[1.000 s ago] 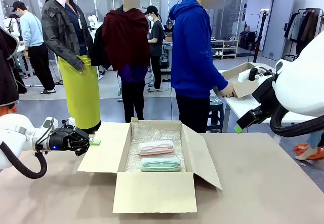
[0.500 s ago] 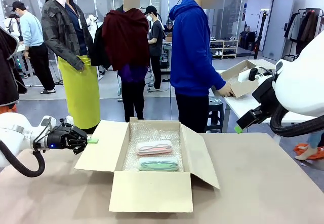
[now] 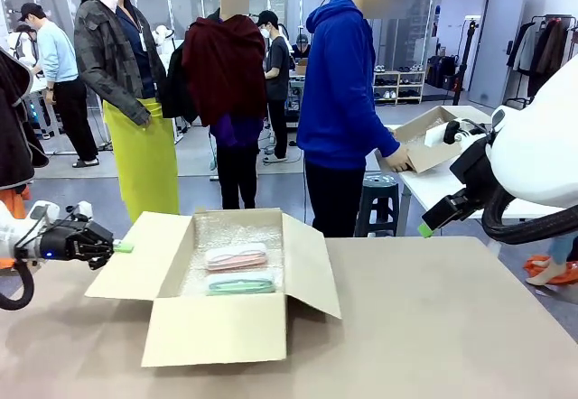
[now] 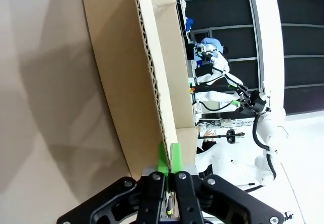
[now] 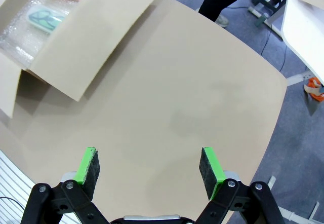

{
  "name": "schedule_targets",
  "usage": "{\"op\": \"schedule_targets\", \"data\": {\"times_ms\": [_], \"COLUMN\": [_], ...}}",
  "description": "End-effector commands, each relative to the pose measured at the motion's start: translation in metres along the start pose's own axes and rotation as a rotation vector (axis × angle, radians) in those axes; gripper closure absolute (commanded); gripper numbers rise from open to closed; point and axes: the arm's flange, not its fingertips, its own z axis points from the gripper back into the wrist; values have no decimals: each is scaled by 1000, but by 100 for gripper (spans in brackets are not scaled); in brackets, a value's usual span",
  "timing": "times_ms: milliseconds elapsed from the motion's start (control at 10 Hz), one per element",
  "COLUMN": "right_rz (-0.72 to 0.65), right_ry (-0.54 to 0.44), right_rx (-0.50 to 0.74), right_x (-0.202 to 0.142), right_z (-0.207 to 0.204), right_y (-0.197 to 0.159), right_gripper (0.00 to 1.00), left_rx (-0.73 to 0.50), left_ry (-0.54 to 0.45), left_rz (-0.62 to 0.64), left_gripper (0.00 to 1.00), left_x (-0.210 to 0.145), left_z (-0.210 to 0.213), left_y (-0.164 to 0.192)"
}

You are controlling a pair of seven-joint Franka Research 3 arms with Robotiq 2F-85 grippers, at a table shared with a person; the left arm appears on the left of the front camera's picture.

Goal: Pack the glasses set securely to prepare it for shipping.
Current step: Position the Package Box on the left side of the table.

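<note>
An open cardboard box (image 3: 217,327) lined with bubble wrap stands left of the table's middle. Inside lie the pale pink case (image 3: 237,257) and, nearer to me, the mint green case (image 3: 239,283), both flat. My left gripper (image 3: 116,247) is shut on the edge of the box's left flap (image 4: 136,72); in the left wrist view its green fingertips (image 4: 162,155) pinch the corrugated edge. My right gripper (image 5: 150,158) hangs open high above the bare right part of the table, holding nothing. Both cases (image 5: 48,3) show in the right wrist view's upper left corner.
The box's right flap (image 3: 312,268) and front flap (image 3: 212,331) are spread outward. A person in a blue hoodie (image 3: 339,101) stands at the far side, turned toward a white side table (image 3: 452,182) and holding a small cardboard box (image 3: 424,142). A stool (image 3: 379,196) stands beyond the table.
My left gripper has drawn back to the left with the flap in it, and the whole box with both cases has slid left across the table. The right arm has not moved.
</note>
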Motion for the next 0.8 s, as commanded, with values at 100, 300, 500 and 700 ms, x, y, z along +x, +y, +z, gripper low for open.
{"op": "schedule_targets", "data": {"times_ms": [100,300,500,700], "right_rz": [-19,-19,-19,-19], "right_ry": [1,1,1,1], "right_rx": [-10,-10,-10,-10], "right_x": [1,1,1,1], "right_z": [1,1,1,1], "right_y": [3,3,3,3], "right_gripper": [0,0,0,0], "left_rx": [-13,-22,-27,3], "left_ry": [2,-7,9,19], "left_rz": [-10,-15,-29,-44], "left_gripper": [98,98,98,98], "left_x": [5,0,-8,-12], "left_z": [54,96,138,178], "left_y": [6,5,4,10]}}
